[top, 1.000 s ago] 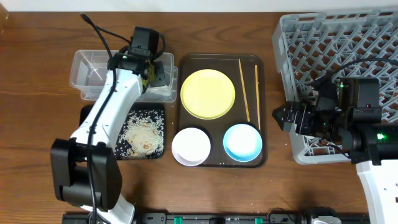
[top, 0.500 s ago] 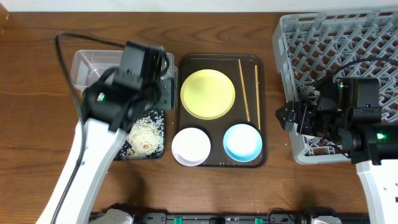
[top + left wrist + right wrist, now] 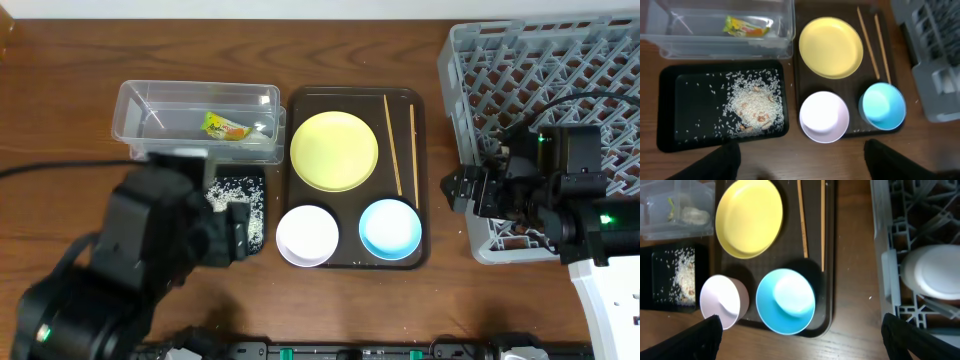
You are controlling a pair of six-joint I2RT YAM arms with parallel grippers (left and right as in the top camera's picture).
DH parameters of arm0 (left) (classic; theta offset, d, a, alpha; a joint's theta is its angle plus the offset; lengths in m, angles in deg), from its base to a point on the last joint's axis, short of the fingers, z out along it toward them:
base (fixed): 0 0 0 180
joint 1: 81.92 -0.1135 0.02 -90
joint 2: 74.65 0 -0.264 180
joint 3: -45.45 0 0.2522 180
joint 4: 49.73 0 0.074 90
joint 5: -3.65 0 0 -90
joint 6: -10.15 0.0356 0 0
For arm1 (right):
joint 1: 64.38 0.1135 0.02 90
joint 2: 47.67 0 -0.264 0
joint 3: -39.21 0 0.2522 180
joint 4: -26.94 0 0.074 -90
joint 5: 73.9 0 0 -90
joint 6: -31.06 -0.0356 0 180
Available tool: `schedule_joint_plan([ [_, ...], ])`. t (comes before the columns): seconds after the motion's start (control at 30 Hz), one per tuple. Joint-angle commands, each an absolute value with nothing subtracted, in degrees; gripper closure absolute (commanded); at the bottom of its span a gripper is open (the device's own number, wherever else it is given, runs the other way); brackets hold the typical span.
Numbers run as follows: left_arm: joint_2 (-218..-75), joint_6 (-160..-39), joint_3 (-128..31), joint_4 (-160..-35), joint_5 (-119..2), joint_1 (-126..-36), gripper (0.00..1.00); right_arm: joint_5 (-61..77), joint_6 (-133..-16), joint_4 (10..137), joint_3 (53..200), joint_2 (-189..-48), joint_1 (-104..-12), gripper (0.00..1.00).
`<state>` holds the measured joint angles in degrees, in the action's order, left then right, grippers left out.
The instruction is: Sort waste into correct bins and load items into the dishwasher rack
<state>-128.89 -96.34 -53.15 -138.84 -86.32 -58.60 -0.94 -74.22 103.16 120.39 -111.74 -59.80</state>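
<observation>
A snack wrapper lies in the clear tub, far left. The brown tray holds a yellow plate, white bowl, blue bowl and chopsticks.

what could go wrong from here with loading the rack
The chopsticks lie flat and close together on the brown tray, so the right hand may slip off or nudge the yellow plate. The white bowl and blue bowl sit near the rim, leaving little finger room.

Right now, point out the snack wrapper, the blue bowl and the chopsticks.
snack wrapper (image 3: pixel 226 127), overhead view, its printed middle.
blue bowl (image 3: pixel 389 229), overhead view, inside bottom.
chopsticks (image 3: pixel 392 145), overhead view, left stick's shaft.
</observation>
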Motion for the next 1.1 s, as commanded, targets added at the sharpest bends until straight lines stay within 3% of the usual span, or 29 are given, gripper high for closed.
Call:
schedule_joint_plan([
  [0.0, -126.9, -96.7, -53.9, -139.3, -85.6, -58.5, 0.17, -0.2, -73.7, 103.1, 120.0, -111.8, -59.5, 0.01],
  [0.6, -123.1, -95.2, -52.6, -138.2, -89.1, -59.5, 0.1, -0.2, -73.7, 103.3, 120.0, -111.8, -59.5, 0.01],
  [1.07, -96.4, -91.5, -14.8, -101.5, -92.8, -74.4, 0.09, -0.2, -73.7, 103.3, 120.0, -111.8, -59.5, 0.01],
])
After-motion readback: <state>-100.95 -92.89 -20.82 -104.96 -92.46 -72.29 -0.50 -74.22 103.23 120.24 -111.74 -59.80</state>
